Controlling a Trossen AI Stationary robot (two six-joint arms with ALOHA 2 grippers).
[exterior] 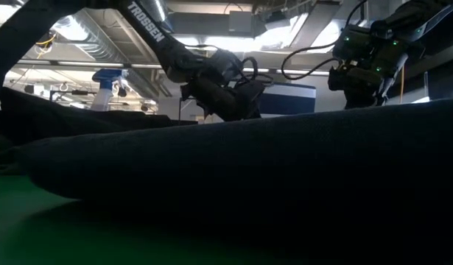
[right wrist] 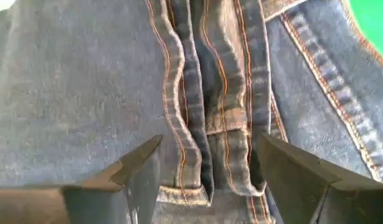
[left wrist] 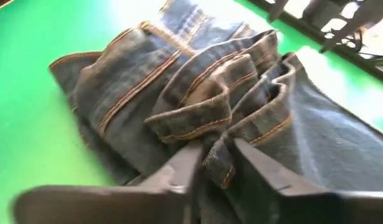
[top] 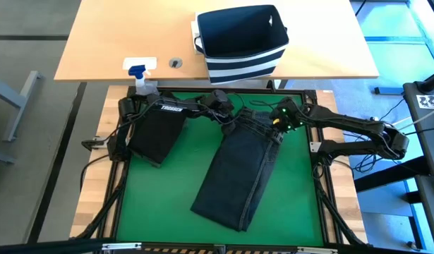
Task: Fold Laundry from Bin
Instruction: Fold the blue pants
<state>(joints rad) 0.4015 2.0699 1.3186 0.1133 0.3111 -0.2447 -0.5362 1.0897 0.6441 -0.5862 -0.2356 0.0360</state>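
Green matting [top: 181, 190] covers your work surface, with a pale wooden table [top: 111, 42] beyond it carrying the striped navy bin [top: 241, 42], and a spray bottle [top: 140, 70] with a blue nozzle standing at the back left corner of your work surface. You see 2 garments on the mat: a pair of dark blue jeans [top: 245, 169] laid diagonally across the middle, waistband toward the bin and legs running to the near edge, and a black garment [top: 157, 134] folded flat on the left side, well apart from the denim.

Both of your arms meet at the waistband end. Your left gripper [left wrist: 216, 158] sits at the bunched waistband [left wrist: 210, 93], its 2 fingers [left wrist: 182, 171] narrowed around a fold of orange-stitched denim that stands between them; from the wrist view the cloth fills the gap, though you cannot tell how firmly it is pinched. Your right gripper [right wrist: 210, 168] hovers just above the same end of the jeans, jaws spread wide on either side of the stitched fly seam [right wrist: 207, 93], with denim lying beneath and between the fingertips but nothing clamped.

From the low view the jeans rise as a dark mound in front, with both grippers above its far edge, left gripper [exterior: 226, 99] lower, right gripper [exterior: 366, 73] higher.
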